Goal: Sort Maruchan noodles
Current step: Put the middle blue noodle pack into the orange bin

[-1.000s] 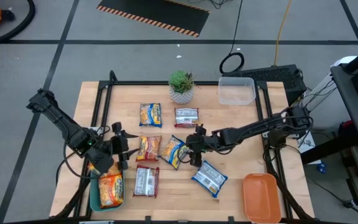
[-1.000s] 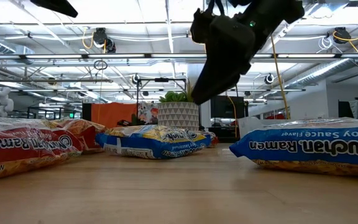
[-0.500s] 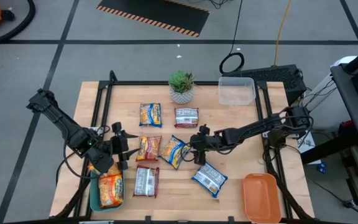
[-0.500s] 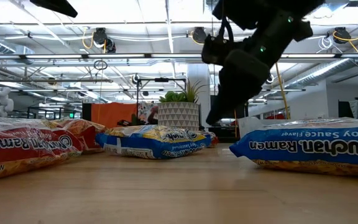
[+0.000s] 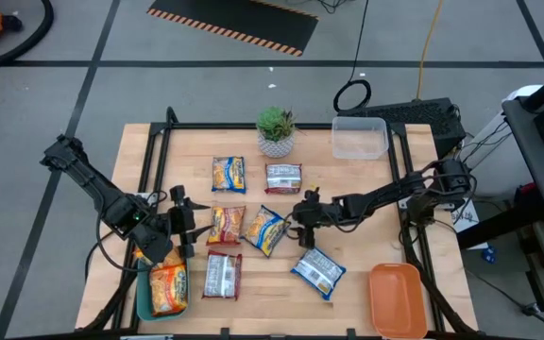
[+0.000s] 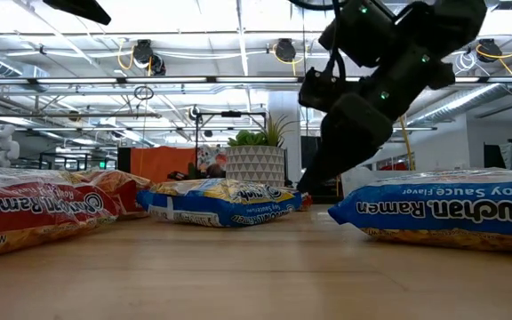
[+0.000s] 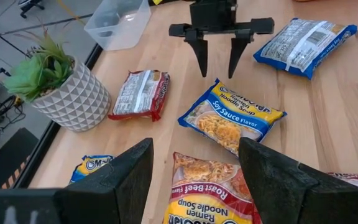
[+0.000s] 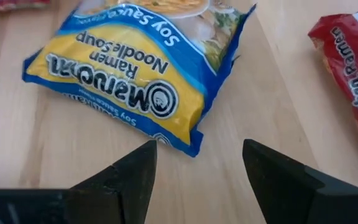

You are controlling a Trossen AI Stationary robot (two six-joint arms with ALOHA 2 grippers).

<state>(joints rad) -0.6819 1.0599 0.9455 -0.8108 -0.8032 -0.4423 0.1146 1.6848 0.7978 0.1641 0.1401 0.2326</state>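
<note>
High view: we see the Maruchan noodles [image 5: 264,229] spread across the middle of the surface [image 5: 366,184], with one orange packet [image 5: 168,287] already in the teal tray [image 5: 142,300] at lower left. The right end effector [image 5: 299,219] sits centre frame, just beside the yellow-and-blue soy sauce packet, with the blue-white packet [image 5: 317,269] below it. The left end effector [image 5: 183,224] waits at centre left near the tray. The orange tray [image 5: 399,297] at lower right holds nothing.

Low view: a tip of the left end effector shows at the upper left edge, and the other arm shows, upper right. By the high view it's the right one, end effector [image 6: 314,178] off the surface with nothing in it. This view gives the height that the overhead can't.

Left wrist view: the left fingers [image 7: 120,180] stand wide apart and empty. It's the only view showing the right end effector [image 7: 219,63] head-on, jaws wide and pointing down at the soy sauce packet [image 7: 232,116]. The plant pot [image 7: 67,99] and clear tub [image 7: 118,22] are at upper left.

Right wrist view: the right fingers [image 8: 120,177] are wide and straddle the packet's near corner [image 8: 129,81] without touching it. The label is legible here too.

Handling, our read: the packets are light, with slick crinkly film over a brittle block. We'd pinch across the short width at mid-body, not the sealed edge, and not too hard.
</note>
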